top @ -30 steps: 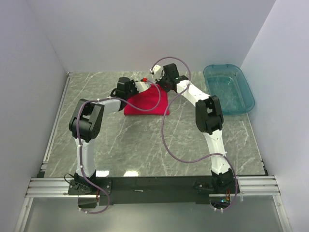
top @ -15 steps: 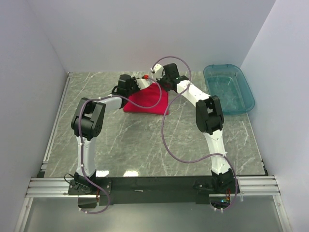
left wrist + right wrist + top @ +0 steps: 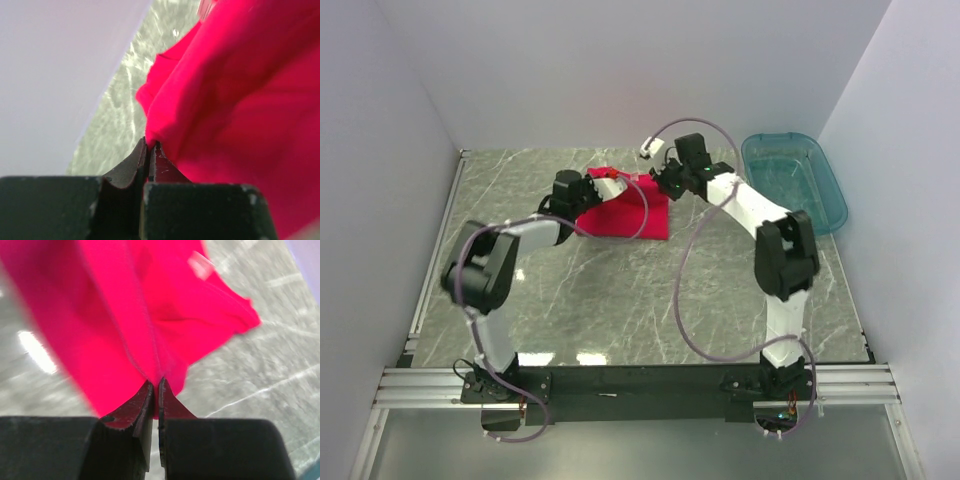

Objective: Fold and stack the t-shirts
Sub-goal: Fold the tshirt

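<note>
The red t-shirt hangs bunched between my two grippers near the back middle of the table. My left gripper is shut on its left edge; in the left wrist view the jaws pinch the red fabric. My right gripper is shut on its right edge; in the right wrist view the jaws pinch a fold of the shirt, and the small white neck label shows beyond.
A teal plastic bin stands at the back right. The table is grey marble. White walls close the left, back and right sides.
Both grippers have moved up, and the shirt is still bunched between them.
</note>
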You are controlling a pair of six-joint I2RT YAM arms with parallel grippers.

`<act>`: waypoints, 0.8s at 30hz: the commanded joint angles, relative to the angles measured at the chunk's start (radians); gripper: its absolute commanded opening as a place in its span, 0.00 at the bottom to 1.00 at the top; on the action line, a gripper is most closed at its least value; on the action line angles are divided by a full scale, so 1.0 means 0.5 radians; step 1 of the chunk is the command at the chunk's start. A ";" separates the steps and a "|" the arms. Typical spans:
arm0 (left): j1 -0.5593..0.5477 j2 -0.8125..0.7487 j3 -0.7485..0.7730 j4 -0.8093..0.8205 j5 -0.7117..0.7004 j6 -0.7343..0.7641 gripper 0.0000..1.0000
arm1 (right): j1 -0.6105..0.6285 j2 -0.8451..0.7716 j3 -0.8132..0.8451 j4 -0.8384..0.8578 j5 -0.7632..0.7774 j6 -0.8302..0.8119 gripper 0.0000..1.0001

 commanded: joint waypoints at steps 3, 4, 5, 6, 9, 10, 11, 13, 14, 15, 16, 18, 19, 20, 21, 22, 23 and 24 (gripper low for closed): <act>-0.209 -0.693 -0.430 0.032 0.027 -0.026 0.00 | 0.003 -0.571 -0.434 -0.094 -0.562 -0.141 0.00; -0.246 -0.846 -0.489 0.001 -0.006 -0.017 0.00 | 0.003 -0.690 -0.569 -0.122 -0.635 -0.171 0.00; -0.310 -0.920 -0.544 -0.032 -0.022 -0.011 0.00 | 0.009 -0.743 -0.637 -0.144 -0.648 -0.196 0.00; -0.344 -1.000 -0.642 -0.081 -0.037 -0.014 0.00 | 0.018 -0.801 -0.704 -0.171 -0.670 -0.227 0.00; -0.476 -1.306 -0.814 -0.342 -0.059 -0.096 0.01 | 0.031 -0.955 -0.880 -0.364 -0.783 -0.359 0.00; -0.510 -1.386 -0.854 -0.458 -0.053 -0.124 0.01 | 0.034 -1.010 -0.941 -0.444 -0.835 -0.417 0.00; -0.580 -1.542 -0.894 -0.520 -0.007 -0.145 0.01 | 0.040 -1.041 -0.975 -0.578 -0.890 -0.508 0.00; -0.667 -1.681 -0.986 -0.636 0.021 -0.225 0.01 | 0.049 -1.099 -1.045 -0.692 -0.952 -0.604 0.00; -0.761 -1.794 -1.008 -0.756 0.054 -0.246 0.01 | 0.058 -1.166 -1.122 -0.769 -0.964 -0.674 0.00; -0.814 -1.838 -1.044 -0.811 0.049 -0.292 0.01 | 0.067 -1.197 -1.165 -0.797 -0.964 -0.699 0.00; -0.866 -1.874 -1.054 -0.845 0.042 -0.317 0.01 | 0.092 -1.261 -1.241 -0.831 -0.961 -0.739 0.00; -1.004 -1.945 -1.066 -1.029 0.039 -0.351 0.01 | 0.135 -1.329 -1.315 -0.901 -0.928 -0.822 0.00; -1.044 -1.964 -1.066 -1.069 0.048 -0.394 0.01 | 0.150 -1.366 -1.352 -0.914 -0.882 -0.846 0.00; -1.123 -1.985 -1.063 -1.115 0.055 -0.409 0.01 | 0.202 -1.445 -1.428 -0.923 -0.848 -0.871 0.00; -1.167 -1.985 -1.048 -1.210 0.055 -0.434 0.01 | 0.233 -1.483 -1.469 -0.932 -0.814 -0.886 0.00; -1.210 -1.985 -1.042 -1.259 0.055 -0.485 0.01 | 0.264 -1.522 -1.505 -0.941 -0.753 -0.902 0.00; -1.295 -1.985 -1.042 -1.299 0.055 -0.510 0.01 | 0.328 -1.596 -1.576 -0.954 -0.725 -0.908 0.00; -1.341 -1.985 -1.042 -1.373 0.052 -0.532 0.01 | 0.359 -1.633 -1.607 -0.960 -0.701 -0.911 0.00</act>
